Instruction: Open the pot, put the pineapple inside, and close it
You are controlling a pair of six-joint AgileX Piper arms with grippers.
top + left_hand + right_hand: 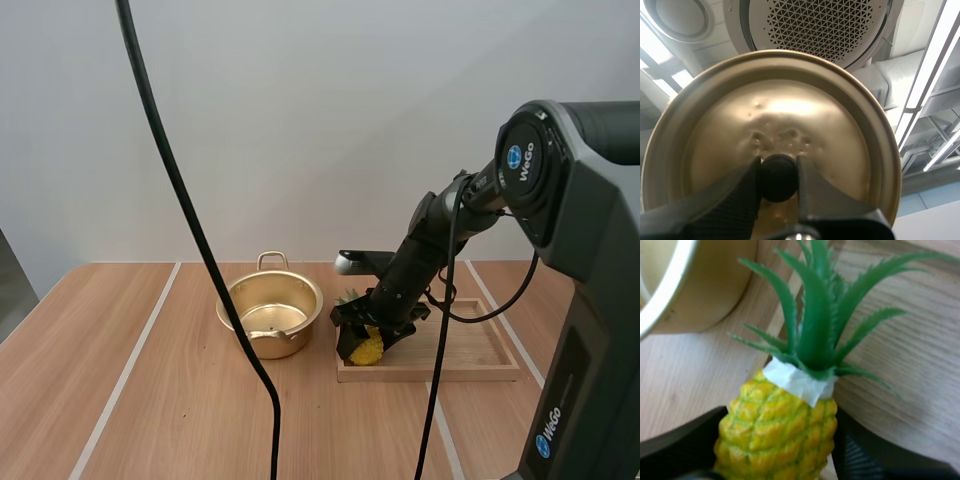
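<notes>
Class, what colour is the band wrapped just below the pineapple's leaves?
The band is white, clearest in the right wrist view.

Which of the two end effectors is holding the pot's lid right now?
The left end effector: it pinches the black knob of the gold lid. The right end effector instead grips the pineapple, beside the open pot.

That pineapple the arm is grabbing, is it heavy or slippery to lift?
Probably light: the pineapple looks like moulded plastic. Its bumpy skin should grip well between the right gripper. The leaves seem stiff, unlikely to flop.
</notes>
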